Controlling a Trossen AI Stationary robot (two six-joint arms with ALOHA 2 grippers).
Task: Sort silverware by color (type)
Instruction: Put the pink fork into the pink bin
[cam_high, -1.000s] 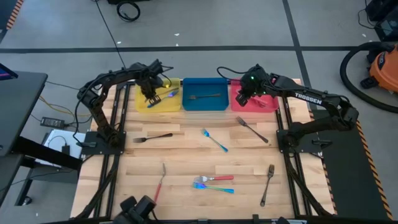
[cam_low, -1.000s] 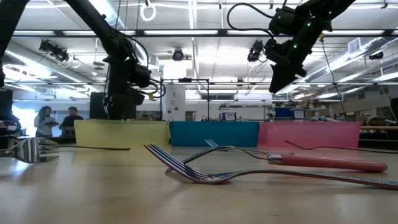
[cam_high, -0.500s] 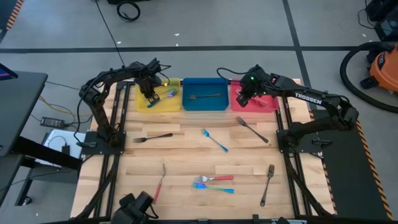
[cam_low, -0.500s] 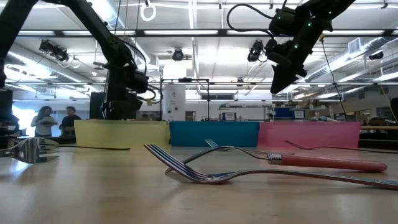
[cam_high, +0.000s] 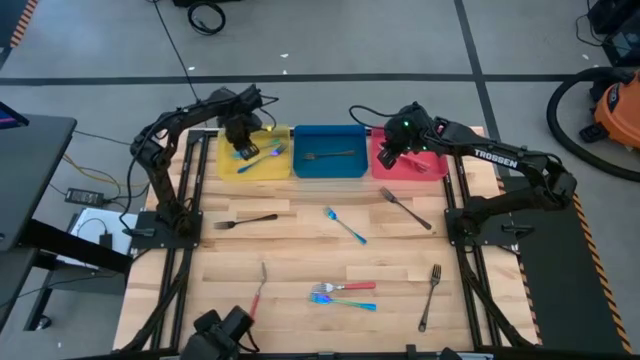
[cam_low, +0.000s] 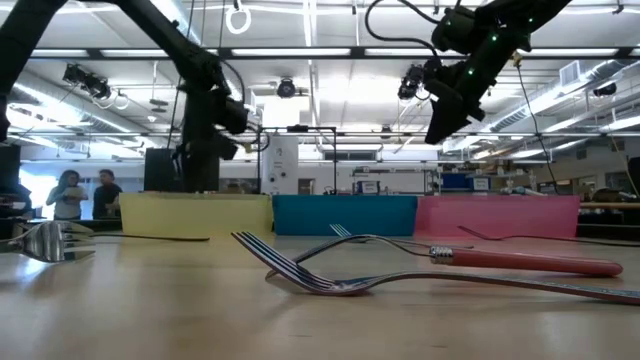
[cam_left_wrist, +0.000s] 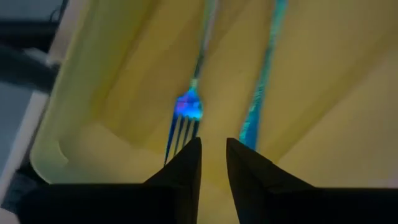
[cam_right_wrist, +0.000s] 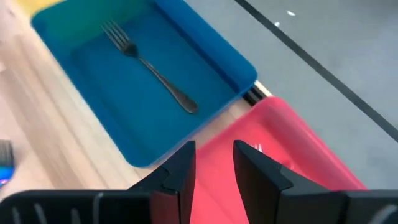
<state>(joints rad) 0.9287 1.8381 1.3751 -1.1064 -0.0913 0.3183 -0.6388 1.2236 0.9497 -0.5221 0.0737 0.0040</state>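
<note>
My left gripper (cam_high: 242, 138) (cam_left_wrist: 213, 152) hangs open, pointing down over the yellow tray (cam_high: 230, 168). Two blue-handled pieces lie flat in that tray, a fork (cam_left_wrist: 184, 121) and another piece (cam_left_wrist: 262, 81). My right gripper (cam_high: 391, 157) (cam_right_wrist: 214, 158) stands open and slanted over the red tray (cam_right_wrist: 292, 137). A grey fork (cam_right_wrist: 152, 62) lies in the blue tray (cam_high: 330, 168). More silverware lies on the wooden table: a dark fork (cam_high: 245, 221), a blue fork (cam_high: 345, 226), two grey forks (cam_high: 405, 208) (cam_high: 430, 297), a red-handled piece (cam_high: 257, 292), and a red-handled and a blue piece side by side (cam_high: 343, 292).
The three trays stand in a row along the table's far edge. The arms' bases and frames run down both sides of the table. In the low view a fork (cam_low: 330, 275) and a red handle (cam_low: 530, 262) lie close to the camera.
My left gripper has risen out of the yellow tray and drawn a little toward the far edge. The blue-handled fork stays lying in the tray below it. My right gripper has kept still over the red tray.
</note>
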